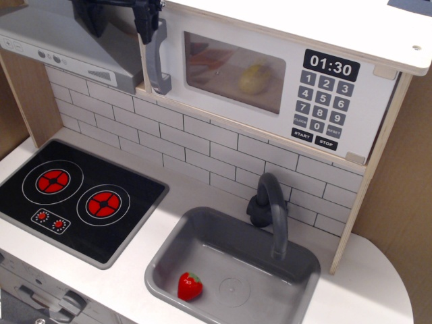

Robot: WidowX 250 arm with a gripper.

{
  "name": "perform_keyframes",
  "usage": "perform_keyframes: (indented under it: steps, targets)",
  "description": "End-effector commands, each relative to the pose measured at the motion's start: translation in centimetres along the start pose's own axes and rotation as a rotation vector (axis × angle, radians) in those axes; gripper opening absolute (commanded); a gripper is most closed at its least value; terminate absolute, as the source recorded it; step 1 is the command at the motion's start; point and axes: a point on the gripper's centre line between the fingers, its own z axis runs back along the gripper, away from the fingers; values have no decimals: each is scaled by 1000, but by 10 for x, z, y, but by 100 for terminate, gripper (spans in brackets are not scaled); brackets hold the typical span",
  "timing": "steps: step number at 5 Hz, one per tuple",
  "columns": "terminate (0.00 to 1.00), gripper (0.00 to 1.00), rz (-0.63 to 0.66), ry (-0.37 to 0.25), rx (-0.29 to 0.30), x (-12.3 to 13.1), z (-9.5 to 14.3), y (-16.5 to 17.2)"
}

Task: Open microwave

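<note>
White wood and clear plastic: microwave (pixel 270 74) up on the shelf above the tiled wall, door shut flush, something yellowish dim behind the window. Grey bar handle (pixel 158 57) upright at the door's left edge. Black end effector (pixel 118 17) at the top left, fingers spread and empty, right finger touching or just beside the handle top, left finger over the range hood (pixel 67 40). Best shifted right until the bar sits between the fingers, closed squarely mid-bar, then pulled outward in an arc about the right-hand hinge, not straight back. Probable risk: slipping off the slim bar.
</note>
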Motion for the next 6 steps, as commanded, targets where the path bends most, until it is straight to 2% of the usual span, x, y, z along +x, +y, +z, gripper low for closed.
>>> perform_keyframes:
  steps: [1, 3, 4, 5, 6]
  targets:
    - [0, 100, -48, -17, -45, 8, 14, -4]
    - [0, 100, -23, -48, -8, 12, -7, -17]
    - [0, 100, -33, -86, 9, 13, -15, -20]
    - [0, 0, -52, -105, -14, 9, -16, -20]
    - [0, 0, -57, -101, -54, 9, -10, -17]
